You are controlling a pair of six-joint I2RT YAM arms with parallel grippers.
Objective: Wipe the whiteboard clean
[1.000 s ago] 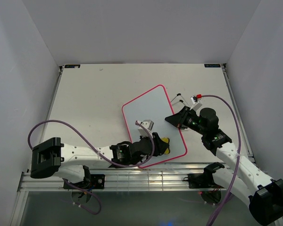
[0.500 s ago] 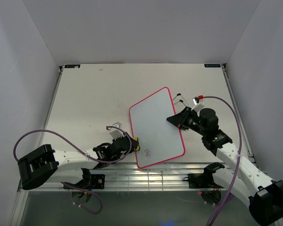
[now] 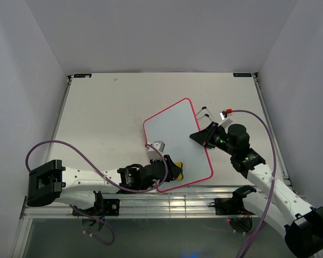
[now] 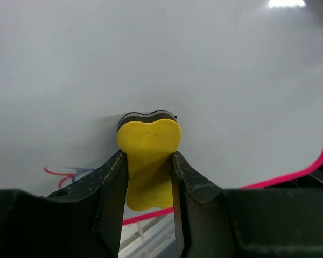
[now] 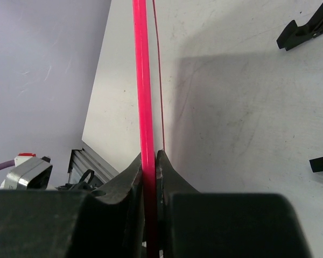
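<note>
The whiteboard [image 3: 175, 137], white with a pink-red frame, lies tilted near the table's front centre. My left gripper [image 3: 172, 170] is shut on a small yellow sponge [image 4: 148, 156] with a dark underside, pressed on the board's near part, a little left of its middle. Red and blue marks [image 4: 70, 173] show on the board left of the sponge. My right gripper [image 3: 200, 136] is shut on the board's right edge; in the right wrist view the pink frame [image 5: 145, 107] runs edge-on between the fingers [image 5: 132, 180].
Two small black clips [image 3: 205, 113] lie on the table just beyond the board's far right corner, also in the right wrist view [image 5: 307, 27]. The metal rail [image 3: 167, 201] runs along the table's front edge. Grey walls enclose three sides.
My left gripper swept left to the board's left edge with the sponge, then back right towards the middle of its near part. The board shifted slightly under the right gripper's hold.
</note>
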